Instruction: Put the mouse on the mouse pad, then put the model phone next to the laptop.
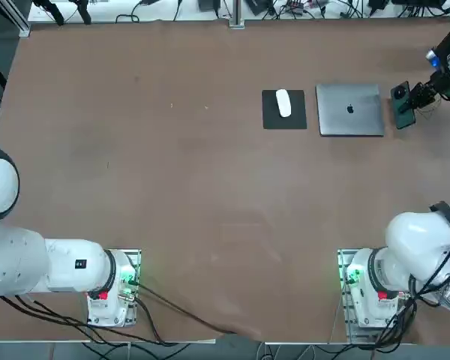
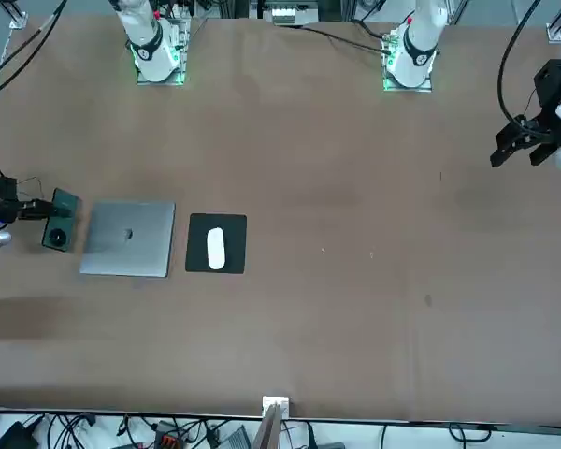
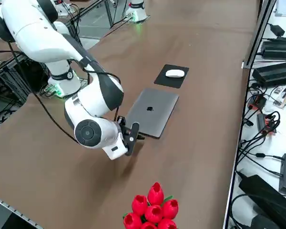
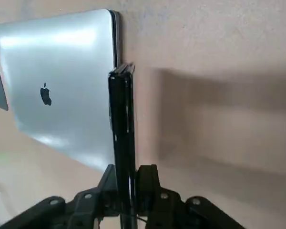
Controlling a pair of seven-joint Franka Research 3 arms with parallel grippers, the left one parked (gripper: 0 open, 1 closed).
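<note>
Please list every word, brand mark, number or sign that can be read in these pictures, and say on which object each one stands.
No readable word or number appears anywhere.
Apple logo, a dark sign without letters: in the middle of the lid of the laptop.
The mouse, the mouse pad and the model phone, held on edge in the right gripper beside the laptop: no text visible.
A small dark mark on the parked arm's base: too small to read.
</note>
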